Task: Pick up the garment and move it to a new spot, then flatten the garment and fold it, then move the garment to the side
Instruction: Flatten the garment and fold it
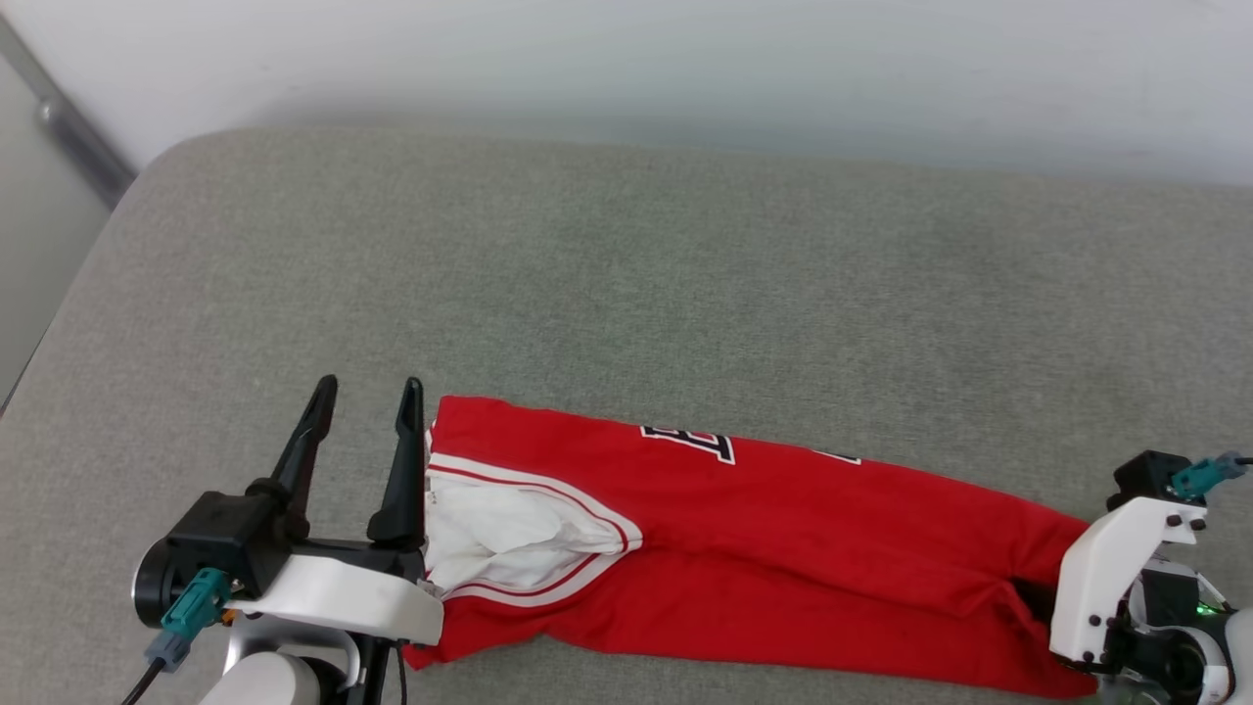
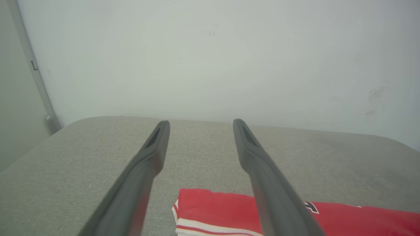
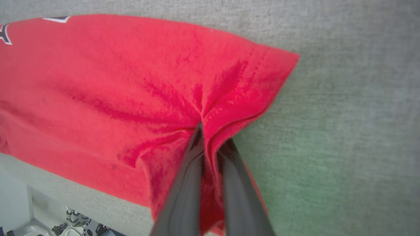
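Red jersey (image 1: 783, 529) lay folded in a long strip along the near edge of the grey cushion (image 1: 626, 274). The right gripper (image 3: 211, 137) pinched its right-end hem, while the left gripper (image 1: 369, 392) sat spread wide just beside the other end. It looked soft, light and floppy, so I'd grab both ends.

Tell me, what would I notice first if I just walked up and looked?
A bright red garment with a striped-edged opening showing its white inside, folded into a long strip, lies on the near part of the grey cushion. At its right end the right gripper has its fingers pinched shut on the cloth. Beside the other end the left gripper stands with fingers spread wide.
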Robot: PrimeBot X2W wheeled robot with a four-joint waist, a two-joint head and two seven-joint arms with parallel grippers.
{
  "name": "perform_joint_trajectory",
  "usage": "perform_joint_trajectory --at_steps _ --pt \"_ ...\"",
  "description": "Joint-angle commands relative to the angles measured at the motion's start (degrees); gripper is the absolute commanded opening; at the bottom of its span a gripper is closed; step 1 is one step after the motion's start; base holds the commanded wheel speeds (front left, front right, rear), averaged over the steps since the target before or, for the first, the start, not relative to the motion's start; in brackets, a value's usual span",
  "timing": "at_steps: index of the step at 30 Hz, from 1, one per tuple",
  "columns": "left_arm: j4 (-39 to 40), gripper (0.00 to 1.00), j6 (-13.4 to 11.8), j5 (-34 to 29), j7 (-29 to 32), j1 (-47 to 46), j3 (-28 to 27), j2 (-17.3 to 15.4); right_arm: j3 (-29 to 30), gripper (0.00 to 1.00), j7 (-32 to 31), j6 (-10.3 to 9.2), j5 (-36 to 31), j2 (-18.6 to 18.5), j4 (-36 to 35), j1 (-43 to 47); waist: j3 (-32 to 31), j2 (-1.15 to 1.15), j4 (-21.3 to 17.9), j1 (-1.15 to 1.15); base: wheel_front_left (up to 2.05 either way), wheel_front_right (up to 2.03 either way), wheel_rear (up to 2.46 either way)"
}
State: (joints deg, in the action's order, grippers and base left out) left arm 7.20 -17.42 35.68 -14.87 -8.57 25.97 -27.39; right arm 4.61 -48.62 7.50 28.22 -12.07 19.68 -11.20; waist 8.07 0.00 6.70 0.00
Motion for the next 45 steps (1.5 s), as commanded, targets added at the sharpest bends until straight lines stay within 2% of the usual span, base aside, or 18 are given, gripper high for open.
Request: perform_joint_trajectory --at_steps 1,7,10,14,21,26,29,33,37,42,45 --pt "0.0 1.00 -0.5 -0.4 -0.1 0.6 0.1 -0.2 -1.6 0.00 -0.2 -0.02 0.4 0.3 0.6 0.7 -1.1 0.00 -1.0 0.00 0.00 0.00 0.00" --pt "-0.4 1.00 -1.8 -1.2 0.0 2.3 0.1 -0.5 -3.0 0.00 1.0 -0.02 1.2 -2.2 -2.9 -0.7 -3.8 0.00 -3.4 0.00 0.00 0.00 0.00" --pt "0.1 1.00 -2.3 -1.2 0.0 3.7 -0.1 -0.7 -1.4 0.00 0.6 -0.03 1.1 -3.1 -3.8 -0.1 -4.7 0.00 -4.5 0.00 0.00 0.00 0.00" --pt "0.5 1.00 -2.8 -1.2 -0.1 5.0 -0.3 -1.0 3.1 0.00 0.5 -0.03 -0.4 -3.5 -4.4 0.8 -5.3 0.00 -5.4 0.00 0.00 0.00 0.00" --pt "1.0 1.00 -3.4 -1.3 0.2 6.0 -0.3 -1.6 15.8 0.00 -0.8 -0.03 -3.0 -2.9 -6.1 2.1 -5.6 0.00 -6.5 0.00 0.00 0.00 0.00" --pt "1.1 1.00 -3.6 -1.2 0.2 5.9 -0.3 -1.7 20.6 0.00 -2.9 -0.02 0.4 0.7 -7.4 1.1 -5.5 0.00 -6.9 0.00 0.00 0.00 0.00" --pt "1.3 1.00 -3.5 -1.2 0.2 5.9 -0.2 -1.6 21.7 0.00 -7.7 -0.02 7.3 5.6 -8.1 0.0 -5.6 0.00 -7.0 0.00 0.00 0.00 0.00" --pt "1.3 1.00 -3.2 -1.1 0.4 5.6 0.2 -1.5 22.3 0.00 -14.4 -0.02 17.5 8.8 -7.7 -0.8 -5.9 0.00 -6.8 0.00 0.00 0.00 0.00" --pt "1.0 1.00 -2.9 -0.9 1.1 4.9 0.9 -1.2 18.4 0.00 -16.2 -0.01 29.8 9.4 -3.2 -0.9 -6.2 0.00 -5.8 0.00 0.00 0.00 0.00" --pt "1.0 1.00 -2.3 -1.2 1.7 3.7 1.8 -0.8 7.8 0.00 -11.6 -0.01 40.1 9.2 0.7 -1.7 -5.6 0.00 -4.1 0.00 0.00 0.00 0.00" --pt "0.5 1.00 -1.7 -1.1 1.9 2.9 2.4 -0.4 0.2 0.00 -7.5 -0.01 43.9 9.3 1.8 -2.5 -5.1 0.00 -3.0 0.00 0.00 0.00 0.00"
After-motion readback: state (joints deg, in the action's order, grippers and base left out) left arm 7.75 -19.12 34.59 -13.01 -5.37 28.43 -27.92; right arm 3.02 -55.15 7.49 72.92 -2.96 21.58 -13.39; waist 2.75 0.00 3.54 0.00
